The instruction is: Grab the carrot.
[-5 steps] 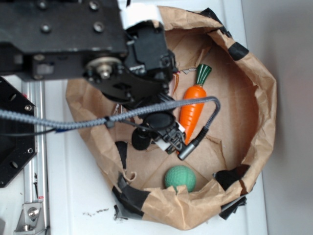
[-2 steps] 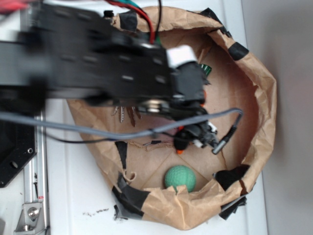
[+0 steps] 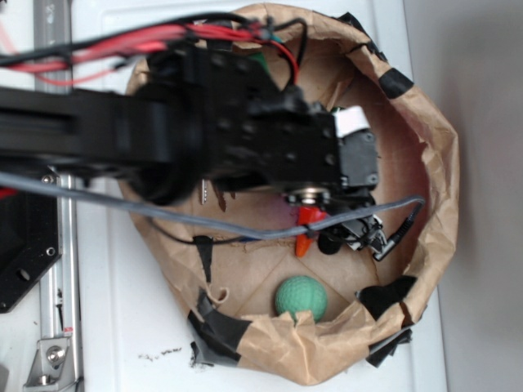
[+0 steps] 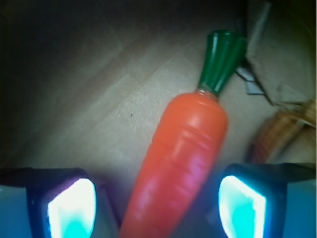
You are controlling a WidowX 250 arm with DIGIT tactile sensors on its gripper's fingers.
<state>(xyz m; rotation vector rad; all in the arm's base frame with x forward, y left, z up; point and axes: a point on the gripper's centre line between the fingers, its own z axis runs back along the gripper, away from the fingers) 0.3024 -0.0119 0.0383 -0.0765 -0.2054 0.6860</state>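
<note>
Orange plastic carrot (image 4: 178, 148) lying between the spread fingers of the gripper (image 4: 156, 203), not yet clasped.

Glossy and smooth, the carrot is a long tapering cone with faint rings and a ridged dark-green stem, resting flat on the creased brown paper floor of the paper bag basket (image 3: 437, 155); from outside only its orange tip (image 3: 304, 233) shows under the black arm (image 3: 204, 135). In the wrist view the gripper is released, one glowing pad (image 4: 72, 208) on each side of the body with a gap on both. This looks like the final approach: the next move probably calls for settling slightly lower and closing squarely across the slick body. A dimpled green ball (image 3: 301, 296) sits well apart near the black-taped rim, and something tan and ribbed shows blurred beside the carrot.
</note>
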